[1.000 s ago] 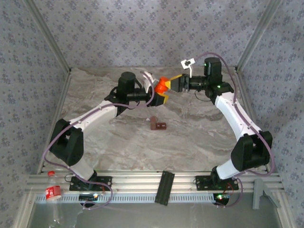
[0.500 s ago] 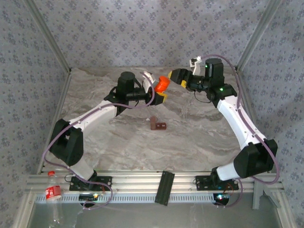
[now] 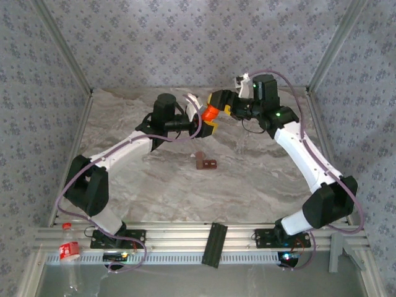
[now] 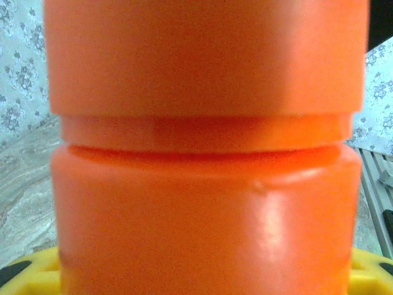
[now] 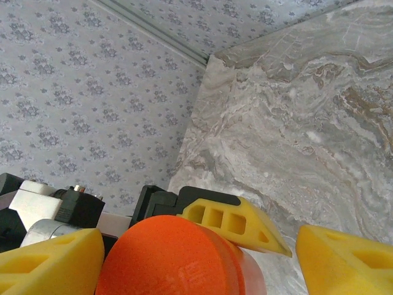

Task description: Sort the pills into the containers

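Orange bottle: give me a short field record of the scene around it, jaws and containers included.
orange bottle: lifted above the table, cap on
left jaws: closed on the bottle's body
right jaws: open, straddling the cap
containers: small brown L-shaped pair lying on the table, apart from both arms
pills: too small to make out

At the far middle of the table [image 3: 247, 179], the pill bottle [image 3: 210, 113] sits in the left gripper [image 3: 204, 115], with the right gripper [image 3: 218, 105] straddling its cap from the right. The containers [image 3: 206, 163] lie nearer (on the table, apart from both).
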Controlling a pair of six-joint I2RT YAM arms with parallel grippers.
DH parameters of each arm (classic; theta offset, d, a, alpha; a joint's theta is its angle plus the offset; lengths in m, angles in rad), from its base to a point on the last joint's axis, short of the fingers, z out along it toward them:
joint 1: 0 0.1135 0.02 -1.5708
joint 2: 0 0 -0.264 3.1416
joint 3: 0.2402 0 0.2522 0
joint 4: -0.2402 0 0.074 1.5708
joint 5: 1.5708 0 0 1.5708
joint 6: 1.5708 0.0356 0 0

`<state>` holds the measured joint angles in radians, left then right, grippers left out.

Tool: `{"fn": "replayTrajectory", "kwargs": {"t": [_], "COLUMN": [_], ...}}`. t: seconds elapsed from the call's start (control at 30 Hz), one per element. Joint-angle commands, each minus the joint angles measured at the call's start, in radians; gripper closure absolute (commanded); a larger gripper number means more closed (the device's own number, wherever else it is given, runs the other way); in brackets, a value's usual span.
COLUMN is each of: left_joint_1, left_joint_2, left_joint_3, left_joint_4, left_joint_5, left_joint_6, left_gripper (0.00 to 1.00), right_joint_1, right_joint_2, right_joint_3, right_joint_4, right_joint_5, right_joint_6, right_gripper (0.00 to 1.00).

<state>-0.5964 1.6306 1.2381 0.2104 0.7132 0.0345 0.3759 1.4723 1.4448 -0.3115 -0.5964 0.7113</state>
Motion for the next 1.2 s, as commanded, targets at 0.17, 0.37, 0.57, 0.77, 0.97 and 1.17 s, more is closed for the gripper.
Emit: {"fn": "replayTrajectory", "kwargs": {"t": [0.17, 0.37, 0.57, 0.77, 0.97, 1.17], "left_joint_1": [-0.003, -0.002, -0.002, -0.002, -0.004, -0.01], "left_joint_2": [-0.011, -0.007, -0.011, -0.024, -0.042, -0.061], "left_joint_3": [0.035, 0.042, 0.048, 0.047, 0.036, 0.008], "left_joint_4": [0.025, 0.027, 0.028, 0.038, 0.047, 0.045], "left_joint_5": [0.012, 0.014, 0.019, 0.035, 0.065, 0.063], "left_joint_6": [0.01, 0.007, 0.001, -0.022, -0.051, -0.057], "left_gripper": [1.0, 1.0, 1.0, 1.0, 1.0, 1.0], "right_joint_1": [0.026, 0.024, 0.01, -0.045, -0.11, -0.157], "right_joint_2": [0.009, 0.003, 0.001, 0.0, 0.045, 0.143], "right_joint_3": [0.013, -0.004, -0.031, -0.082, -0.091, -0.026], "right_joint_4": [-0.027, -0.018, 0.001, 0.101, 0.153, 0.212], "right_joint_5": [0.0, -0.014, -0.069, -0.17, -0.363, -0.483], "right_joint_6": [-0.003, -0.016, -0.099, -0.286, -0.496, -0.415], "right_gripper": [0.25, 0.48, 0.57, 0.56, 0.53, 0.53]}}
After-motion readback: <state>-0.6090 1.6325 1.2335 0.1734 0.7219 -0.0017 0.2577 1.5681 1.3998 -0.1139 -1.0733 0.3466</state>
